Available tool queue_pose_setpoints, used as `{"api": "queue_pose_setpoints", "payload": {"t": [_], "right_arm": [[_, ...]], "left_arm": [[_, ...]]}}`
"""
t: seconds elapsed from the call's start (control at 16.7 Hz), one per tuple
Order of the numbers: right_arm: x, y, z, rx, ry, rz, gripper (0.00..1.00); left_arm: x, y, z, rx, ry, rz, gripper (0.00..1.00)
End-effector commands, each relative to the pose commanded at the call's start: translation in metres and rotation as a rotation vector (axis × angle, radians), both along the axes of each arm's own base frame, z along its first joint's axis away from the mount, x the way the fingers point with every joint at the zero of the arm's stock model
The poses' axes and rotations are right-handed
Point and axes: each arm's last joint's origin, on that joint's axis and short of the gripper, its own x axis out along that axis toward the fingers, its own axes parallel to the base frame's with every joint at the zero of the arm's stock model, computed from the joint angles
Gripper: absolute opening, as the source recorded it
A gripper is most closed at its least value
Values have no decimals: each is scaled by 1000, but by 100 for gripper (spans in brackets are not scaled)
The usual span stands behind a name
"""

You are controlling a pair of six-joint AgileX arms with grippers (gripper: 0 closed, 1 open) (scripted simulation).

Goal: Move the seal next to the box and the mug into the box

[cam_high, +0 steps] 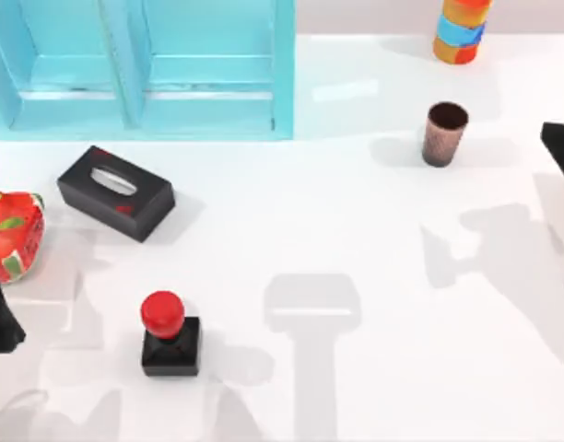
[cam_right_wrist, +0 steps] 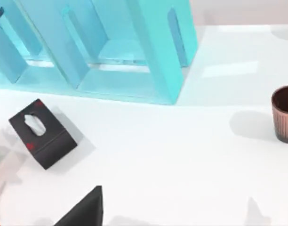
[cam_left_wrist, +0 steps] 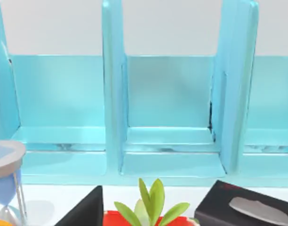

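The left gripper [cam_high: 1, 318] is parked at the table's left edge; whether it is apart or together cannot be told. Nothing is held. The seal [cam_high: 170, 336] stands just to its right, well apart from the blue box [cam_high: 144, 69] beyond it. The mug [cam_high: 444, 133] waits upright near the right gripper [cam_high: 563, 147], which also cannot be told. Both things are judged untouched.

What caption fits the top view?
Seal and mug stand far apart on the white table, outside the blue box; both arms parked at edges.
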Motion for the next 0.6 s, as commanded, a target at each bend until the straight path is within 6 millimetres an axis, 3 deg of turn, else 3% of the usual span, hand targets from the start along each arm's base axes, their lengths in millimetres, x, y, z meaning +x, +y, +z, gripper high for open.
{"api": "queue_pose_setpoints", "payload": {"t": [0.18, 0.3, 0.42, 0.6], "right_arm": [[31, 50, 54, 23, 175, 100, 100], [51, 92, 76, 18, 295, 146, 100], [67, 138, 85, -5, 417, 172, 100], [81, 207, 76, -69, 581, 170, 100]], "left_arm": [[0, 0, 0, 0, 0, 0, 100], [0, 0, 0, 0, 0, 0, 100], [0, 0, 0, 0, 0, 0, 100], [0, 0, 0, 0, 0, 0, 100]]}}
